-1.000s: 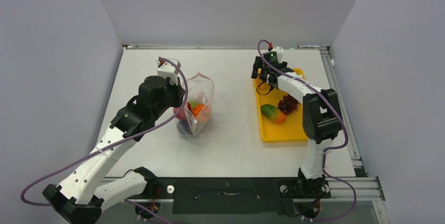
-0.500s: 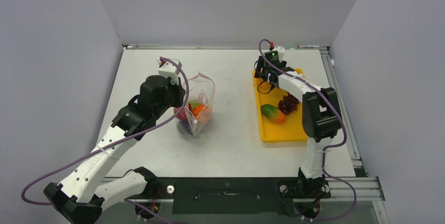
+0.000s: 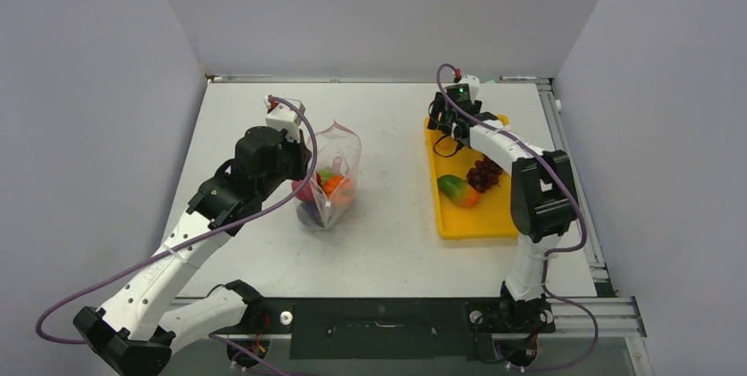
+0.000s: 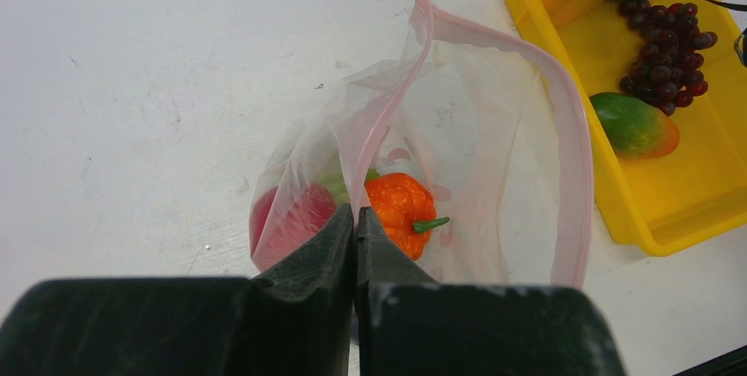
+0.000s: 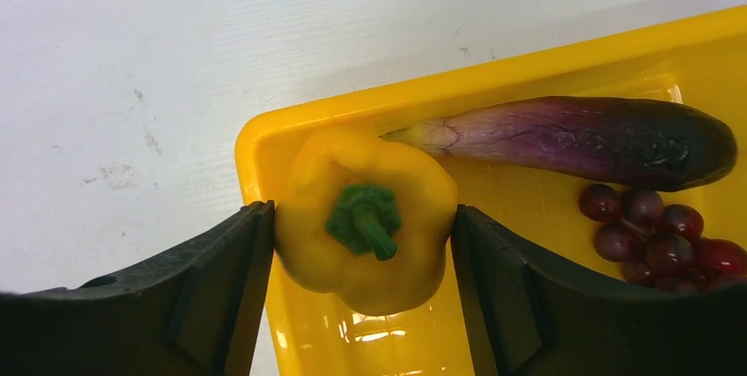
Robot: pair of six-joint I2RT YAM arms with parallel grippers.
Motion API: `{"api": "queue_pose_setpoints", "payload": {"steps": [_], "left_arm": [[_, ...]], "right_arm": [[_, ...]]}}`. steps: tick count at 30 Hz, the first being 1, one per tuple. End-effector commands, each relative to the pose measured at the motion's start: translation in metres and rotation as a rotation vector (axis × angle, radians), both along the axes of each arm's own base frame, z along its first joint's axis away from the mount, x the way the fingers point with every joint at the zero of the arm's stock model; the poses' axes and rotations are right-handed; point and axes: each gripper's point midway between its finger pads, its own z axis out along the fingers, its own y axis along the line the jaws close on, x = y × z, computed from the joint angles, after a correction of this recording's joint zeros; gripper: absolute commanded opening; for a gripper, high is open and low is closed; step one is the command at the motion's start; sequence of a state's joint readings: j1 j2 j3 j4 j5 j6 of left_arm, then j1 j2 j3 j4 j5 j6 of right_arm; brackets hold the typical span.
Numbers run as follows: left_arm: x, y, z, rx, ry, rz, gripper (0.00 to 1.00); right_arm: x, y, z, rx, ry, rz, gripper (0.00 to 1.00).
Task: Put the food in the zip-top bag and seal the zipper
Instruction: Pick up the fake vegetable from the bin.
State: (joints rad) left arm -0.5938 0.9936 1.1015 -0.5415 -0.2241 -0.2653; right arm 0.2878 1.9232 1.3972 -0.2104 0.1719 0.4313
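Bright yellow tray (image 5: 528, 72); in it a yellow bell pepper (image 5: 414, 191) with green stem, a purple eggplant (image 5: 581, 140) paling toward its cap, dark red grape bunch (image 5: 661, 231), and at 6 o'clock a green-to-orange piece (image 3: 458, 190). The zip-top bag (image 4: 493, 138) is clear, its zipper (image 4: 577, 147) pink; inside show an orange piece (image 4: 396, 213) and a red piece (image 4: 295, 217). White surface (image 3: 396, 235).

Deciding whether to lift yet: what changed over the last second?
The right tool closed in on the yellow bell pepper in the tray corner; its fingers now touch both sides. The arm barely shifted. The left tool stays shut on the bag; bag, grapes and the green-orange piece lie as before.
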Motion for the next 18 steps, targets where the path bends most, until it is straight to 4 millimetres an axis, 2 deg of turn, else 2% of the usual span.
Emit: {"api": "queue_pose_setpoints", "payload": {"steps": [1,11,18], "left_arm": [[0.004,0.000,0.012,-0.019,-0.046,0.005,0.00],[0.004,0.000,0.012,-0.021,-0.045,0.005,0.00],[0.003,0.001,0.012,-0.022,-0.048,0.006,0.00]], "right_arm": [[0.000,0.002,0.074,0.052,-0.163,0.002,0.29],[-0.036,0.016,0.159,0.092,-0.314,0.064,0.29],[-0.074,0.051,0.221,0.144,-0.444,0.201,0.29]]}}
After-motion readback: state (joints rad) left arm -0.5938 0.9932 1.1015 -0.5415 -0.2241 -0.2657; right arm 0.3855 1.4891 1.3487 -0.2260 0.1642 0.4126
